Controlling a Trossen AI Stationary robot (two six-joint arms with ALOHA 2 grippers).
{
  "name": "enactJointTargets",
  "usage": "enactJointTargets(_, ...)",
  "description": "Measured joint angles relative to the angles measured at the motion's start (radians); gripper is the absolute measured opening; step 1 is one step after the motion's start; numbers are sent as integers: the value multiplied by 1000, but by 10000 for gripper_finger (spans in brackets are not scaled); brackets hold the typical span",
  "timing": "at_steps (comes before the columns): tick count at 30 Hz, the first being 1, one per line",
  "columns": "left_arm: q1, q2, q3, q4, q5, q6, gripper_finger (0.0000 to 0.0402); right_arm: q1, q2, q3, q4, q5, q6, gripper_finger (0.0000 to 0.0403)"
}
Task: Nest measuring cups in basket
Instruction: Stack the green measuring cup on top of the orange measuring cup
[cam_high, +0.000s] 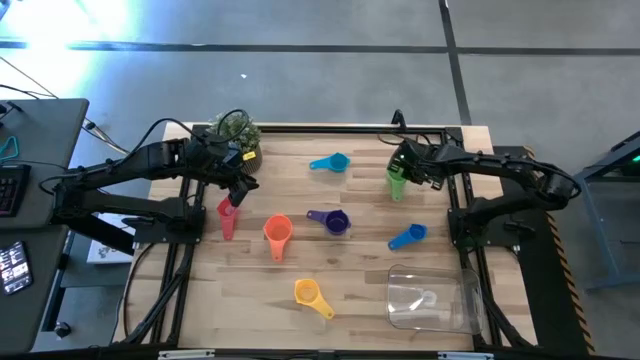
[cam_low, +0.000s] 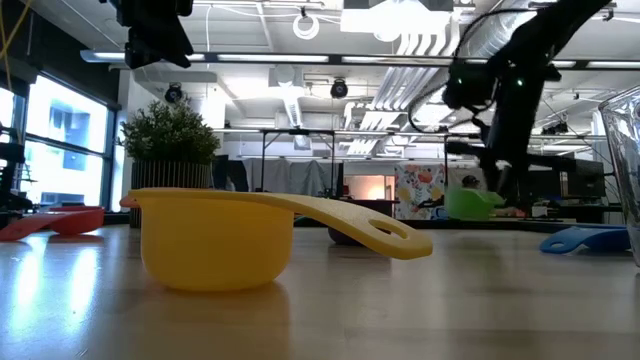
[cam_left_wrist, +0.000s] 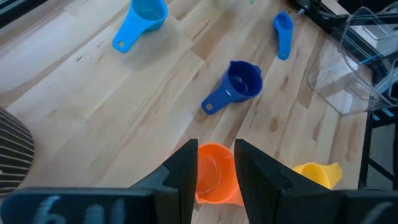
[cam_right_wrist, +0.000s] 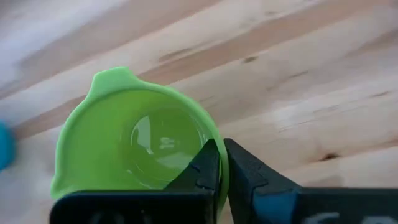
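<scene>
The left arm reaches in from the bench's (cam_high: 350, 300) left edge, its left hand (cam_high: 238, 190) hanging above the wood just beside the potted plant (cam_high: 236, 132) at the far left corner. In the left wrist view its two dark fingers (cam_left_wrist: 186, 171) stand a narrow gap apart with nothing between them, the orange cup showing far below through the gap.

The pink measuring cup (cam_high: 227, 217) lies directly beneath that hand, handle pointing toward the front. Just right of it sits the orange cup (cam_high: 277, 234), mouth up, and next the purple cup (cam_high: 333, 221), its handle aimed left. The teal cup (cam_high: 331, 162) lies at the far side, handle to the left. The yellow cup (cam_high: 311, 295) rests near the front edge, upright with its handle slanting off to the right.

The right arm stretches in from the right edge, bent at the elbow, with the right hand (cam_high: 404, 166) at the far centre-right. Its fingers (cam_right_wrist: 208, 171) pinch the rim of the green cup (cam_right_wrist: 134, 140), which hangs mouth up above the wood.

The small blue cup (cam_high: 407, 236) lies right of centre. The clear basket (cam_high: 432, 298) sits at the front right corner; a faint pale shape inside it cannot be made out.
</scene>
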Motion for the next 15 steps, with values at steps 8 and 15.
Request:
enactJointTargets(8, 0, 0, 0, -1, -1, -11, 97, 186, 0, 176, -29, 107, 38, 3)
enactJointTargets(15, 0, -6, 0, -15, 12, -72, 97, 341, 0, 282, -29, 206, 93, 2)
